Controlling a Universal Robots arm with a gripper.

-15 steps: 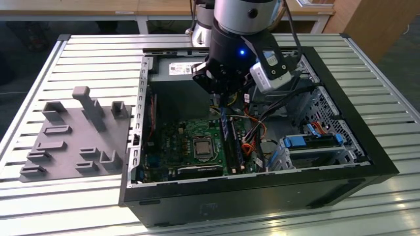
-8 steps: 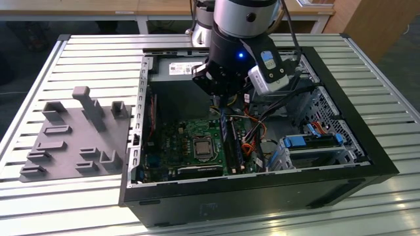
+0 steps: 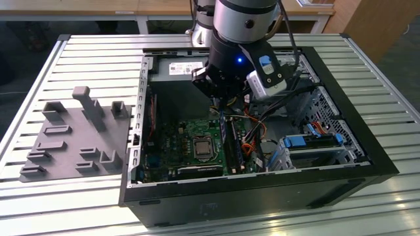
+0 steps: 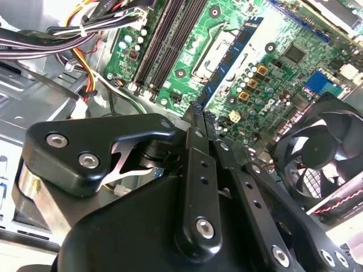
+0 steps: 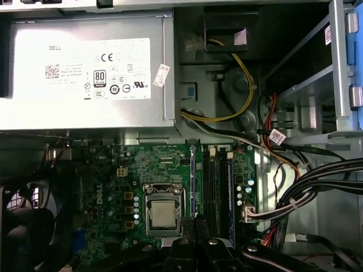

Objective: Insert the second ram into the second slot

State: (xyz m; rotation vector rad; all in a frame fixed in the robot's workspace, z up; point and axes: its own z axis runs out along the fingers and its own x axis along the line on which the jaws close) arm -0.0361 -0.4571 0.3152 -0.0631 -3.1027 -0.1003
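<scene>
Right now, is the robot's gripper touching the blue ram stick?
Touching. In the second wrist view the gripper pinches one end of the second ram; its blue edge runs straight out from between the shut fingers.

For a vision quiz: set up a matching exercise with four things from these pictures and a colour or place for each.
Things:
1 motherboard
2 fan
3 power supply
4 tray

Colour or place:
A black
B outside the case, on the table
C green
D carries a white label

Pairs: 1-C, 2-A, 3-D, 4-B
</scene>
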